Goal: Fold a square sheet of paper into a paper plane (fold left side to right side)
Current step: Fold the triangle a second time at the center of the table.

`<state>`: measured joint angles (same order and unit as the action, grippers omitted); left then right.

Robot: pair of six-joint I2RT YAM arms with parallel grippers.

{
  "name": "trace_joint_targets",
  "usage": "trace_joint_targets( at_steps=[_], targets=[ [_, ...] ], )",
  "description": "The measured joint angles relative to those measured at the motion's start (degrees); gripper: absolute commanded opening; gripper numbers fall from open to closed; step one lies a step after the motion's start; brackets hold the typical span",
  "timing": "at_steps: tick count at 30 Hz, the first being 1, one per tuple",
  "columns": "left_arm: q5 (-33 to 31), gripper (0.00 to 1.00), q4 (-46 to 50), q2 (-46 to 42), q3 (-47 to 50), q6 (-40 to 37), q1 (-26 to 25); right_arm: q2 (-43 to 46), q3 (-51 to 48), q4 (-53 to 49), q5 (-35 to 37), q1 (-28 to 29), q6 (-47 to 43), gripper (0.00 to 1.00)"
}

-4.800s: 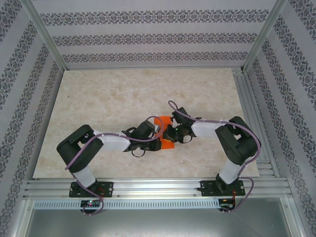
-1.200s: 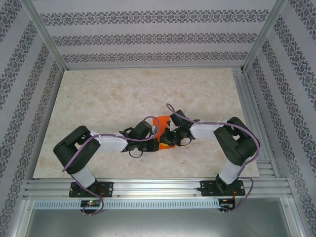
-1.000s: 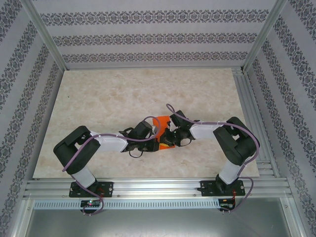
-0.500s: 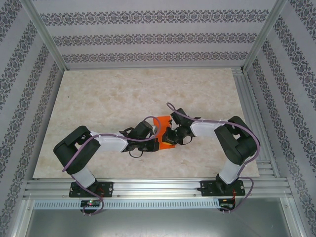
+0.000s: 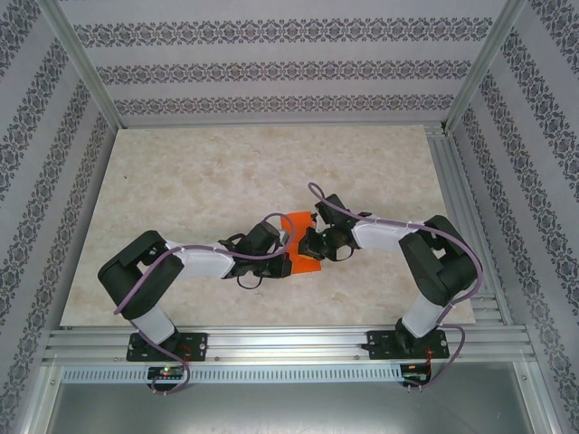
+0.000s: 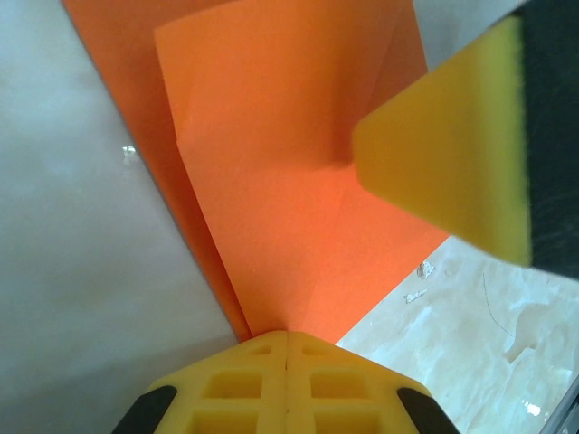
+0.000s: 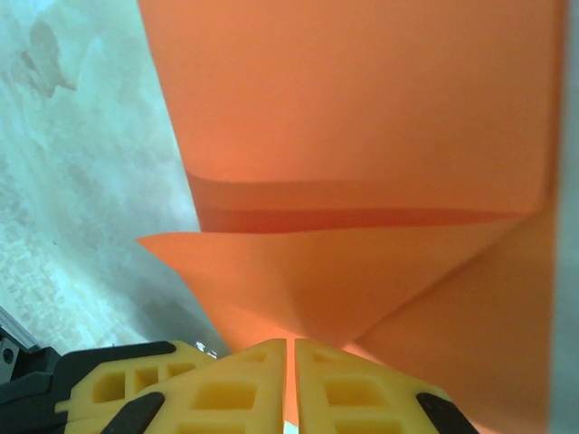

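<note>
1. Left tool [image 5: 284,257] is clamped hard on the left side of the paper [image 5: 304,263], pads fully closed with the sheet running in between them.
2. The paper sits mid-counter [image 5: 199,181], between the two tools, creased, with one flap lifted off the surface.
3. Right tool [image 5: 313,246] isn't pinching it, jaws all but closed near a folded layer.
4. My read: a fold is half made, left flap heading rightward. Next it needs laying flat and pressing along the crease.
5. The walls [image 5: 271,63] stand well back. The real hazard is the tools crowding each other, where they could collide or tear the sheet.
</note>
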<state>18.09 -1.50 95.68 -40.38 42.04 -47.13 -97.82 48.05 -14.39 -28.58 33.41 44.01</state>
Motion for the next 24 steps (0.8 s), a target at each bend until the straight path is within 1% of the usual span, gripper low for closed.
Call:
trace_joint_targets(
  at_steps=[5,11,24],
  targets=[
    [-0.59,0.06,0.04,-0.09,0.0,-0.22,-0.24,-3.17,2.1,-0.11,0.28,-0.2,-0.48,0.12],
    [-0.63,0.05,0.04,-0.09,0.0,-0.59,-0.26,-4.63,4.85,-3.17,2.6,-2.62,-3.98,0.12],
    [-2.29,0.05,-0.48,-0.11,0.02,-0.66,-0.24,-5.09,5.29,-6.23,0.85,-6.51,-9.44,0.12]
  ],
)
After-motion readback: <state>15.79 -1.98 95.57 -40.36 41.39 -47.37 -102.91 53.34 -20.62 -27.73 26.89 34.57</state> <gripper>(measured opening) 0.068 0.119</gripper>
